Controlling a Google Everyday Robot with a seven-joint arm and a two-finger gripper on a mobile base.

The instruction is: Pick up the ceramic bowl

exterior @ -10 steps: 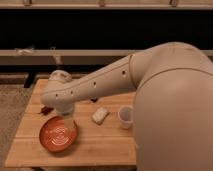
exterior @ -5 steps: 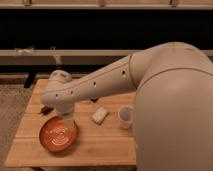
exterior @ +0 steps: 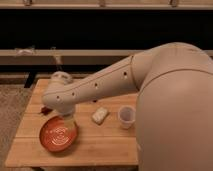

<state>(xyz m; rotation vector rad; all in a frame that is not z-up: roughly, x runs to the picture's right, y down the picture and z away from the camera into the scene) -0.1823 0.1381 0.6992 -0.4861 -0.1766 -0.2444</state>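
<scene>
— Where is the wide orange-red ceramic bowl (exterior: pixel 58 137)?
— Upright on the wooden bench (exterior: pixel 102 146), front left.
— And the gripper (exterior: pixel 67 123)?
— High above the bowl's far right rim. Whether it is open or closed, I cannot tell.

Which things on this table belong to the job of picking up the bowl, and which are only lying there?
For the job:
- bowl, orange-red, front left of the table
- end effector, high above the bowl's far rim

Just lying about:
- cup
- small pale block
- small red thing behind the bowl
</scene>
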